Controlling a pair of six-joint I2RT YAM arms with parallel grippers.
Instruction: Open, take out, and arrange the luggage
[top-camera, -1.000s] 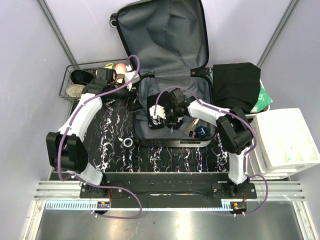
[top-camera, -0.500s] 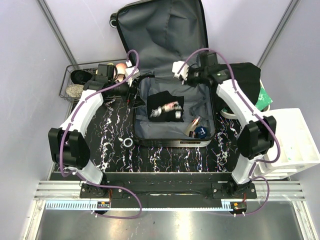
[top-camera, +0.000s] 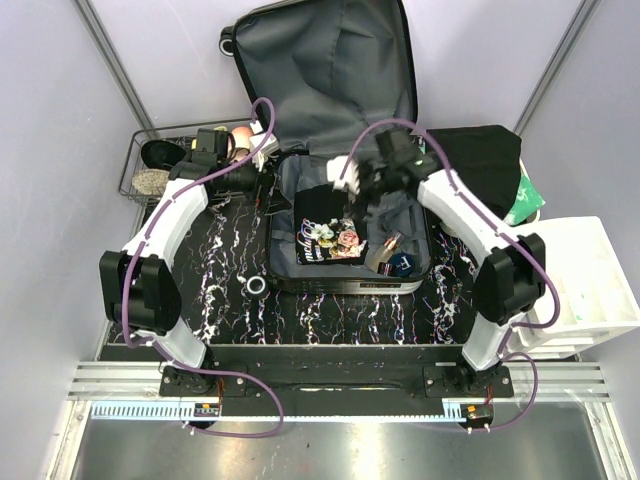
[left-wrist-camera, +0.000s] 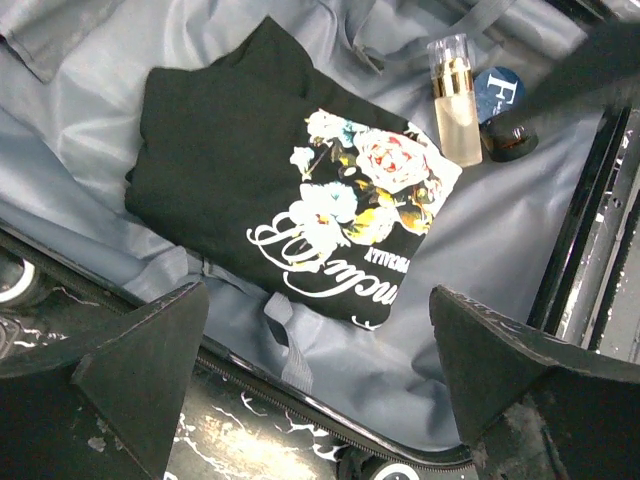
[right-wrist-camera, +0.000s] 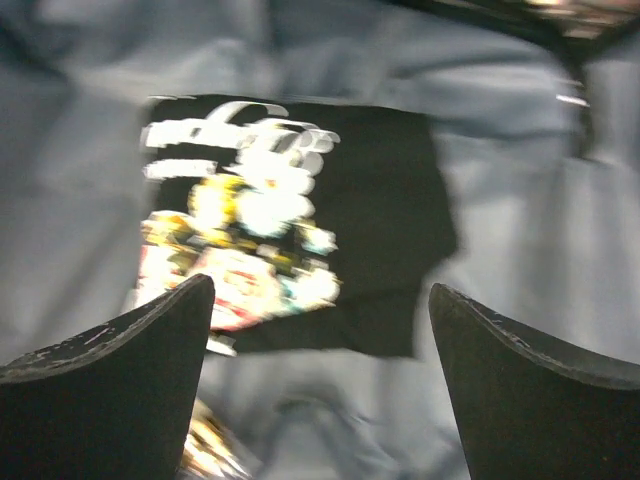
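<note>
While the stiff-shelled suitcase (top-camera: 330, 70) lies open on the counter (top-camera: 220, 270), lid raised, the left pincer (left-wrist-camera: 315, 293) and right pincer (right-wrist-camera: 320, 285) hang empty, jaws apart, facing the shirt (left-wrist-camera: 260, 180) folded inside, soft and light, probably best pinched at a thick folded edge.

Pale lilac walls (top-camera: 50, 150) enclose a black, white-veined table (top-camera: 225, 262).

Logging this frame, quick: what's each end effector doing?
Left end effector: open, holding nothing.
Right end effector: open, holding nothing.
</note>
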